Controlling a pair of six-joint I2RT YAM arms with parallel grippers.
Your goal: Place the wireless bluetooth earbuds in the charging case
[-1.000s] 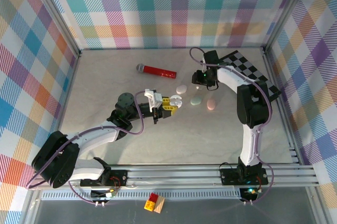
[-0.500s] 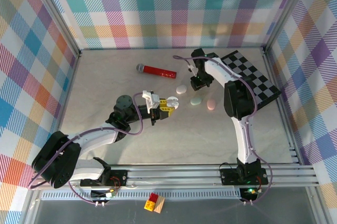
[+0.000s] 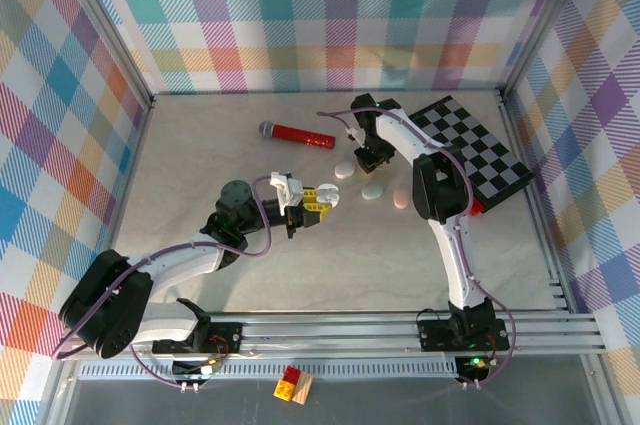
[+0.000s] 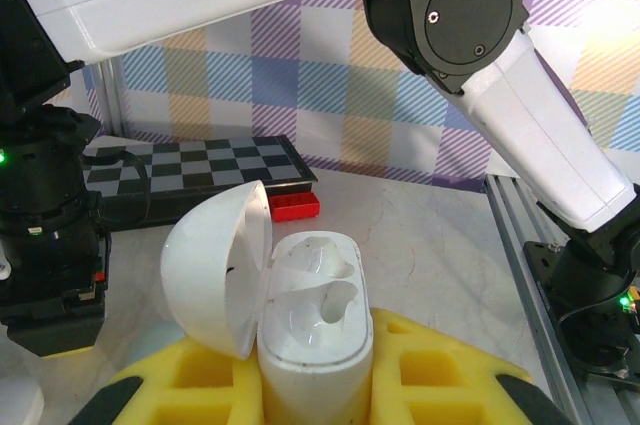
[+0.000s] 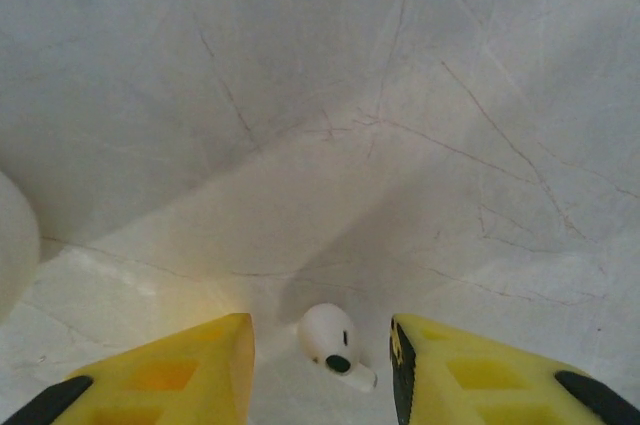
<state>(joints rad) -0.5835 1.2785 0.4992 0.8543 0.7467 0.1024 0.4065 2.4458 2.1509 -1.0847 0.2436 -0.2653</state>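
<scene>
— At mid-tabletop (image 3: pixel 340 265), top view: left gripper (image 3: pixel 325 197), jaws clamped on the charging case (image 4: pixel 315 330). Confirm?

— Confirmed from the left wrist view. Case is white and stands upright between the yellow jaws, with its lid swung open toward 9 o'clock. Both wells are visible and both are empty.

— Right gripper?

— Right gripper (image 3: pixel 372 157) sits at about 1 o'clock from the left one, pointing down at the tabletop. Right wrist view: jaws partly open and closing, holding nothing. One white earbud (image 5: pixel 330 337) lies on the tabletop between them, nearer the 3 o'clock jaw. A gap shows on each side, so it is not gripped.

— Orientation of the earbud?

— Rounded body toward 11 o'clock, dark tip and short stub toward 5 o'clock. Finer detail is too small to tell.

— Neighbours, top view, clock taken from the right gripper?

— White oval case (image 3: pixel 344 169) at 8 o'clock, just beside it. Green oval case (image 3: pixel 372 189) at 6 o'clock, near. Pink oval case (image 3: pixel 401 198) at 5 o'clock, a little farther. The three lie flat and apart from one another.

— Anything else on the tabletop?

— Red microphone (image 3: pixel 297 133) at 10 o'clock, well apart. Checkered board (image 3: pixel 480 145) at 3 o'clock, against the right wall.
</scene>
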